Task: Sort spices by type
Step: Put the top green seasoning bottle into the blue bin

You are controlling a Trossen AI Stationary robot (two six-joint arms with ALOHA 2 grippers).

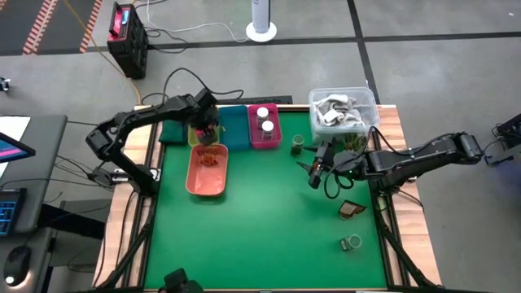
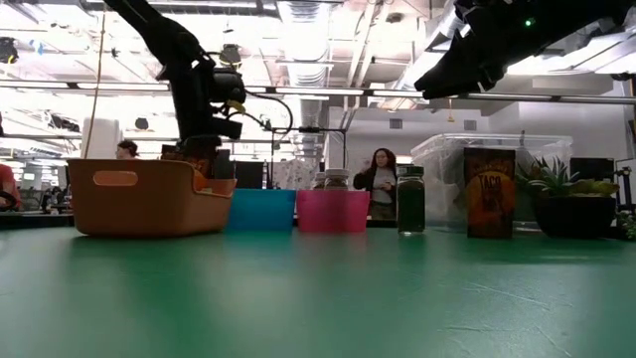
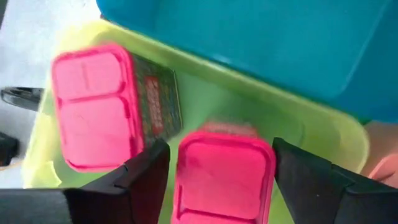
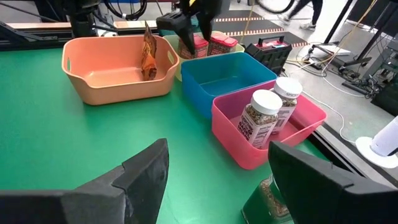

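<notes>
High view: green counter (image 1: 244, 236). Left tool (image 1: 205, 130) sits over the yellow tray (image 1: 195, 134) at upper left of centre, next to the teal tray (image 1: 234, 126). Magenta tray (image 1: 264, 140) holds two white-capped jars (image 1: 264, 120). Salmon tray (image 1: 206, 171) below them holds a brown packet (image 1: 210, 156). Right tool (image 1: 314, 172) hovers right of centre, fingers spread, holding nothing. Dark green jar (image 1: 298, 145) stands just up-left of it. Another brown packet (image 1: 352, 211) lies lower right, and a green jar stands upright below that. Clear tub (image 1: 342, 110) at upper right.

Low view: salmon tray at left, teal and magenta trays mid frame, upright green jar right of centre, tub behind it and a dark packet to its right. Left tool hangs above the salmon tray's back edge; the right arm shows at top right. People in the room behind.

Left wrist view: left tool's fingers (image 3: 146, 174) are spread on either side of a pink block (image 3: 224, 177), gaps visible on both sides. A second pink block (image 3: 93, 106) lies beside it, upper left, both in the yellow tray.

Right wrist view: right tool's fingers (image 4: 146, 171) are apart and empty; the trays lie ahead, with both white-capped jars in the magenta one.
</notes>
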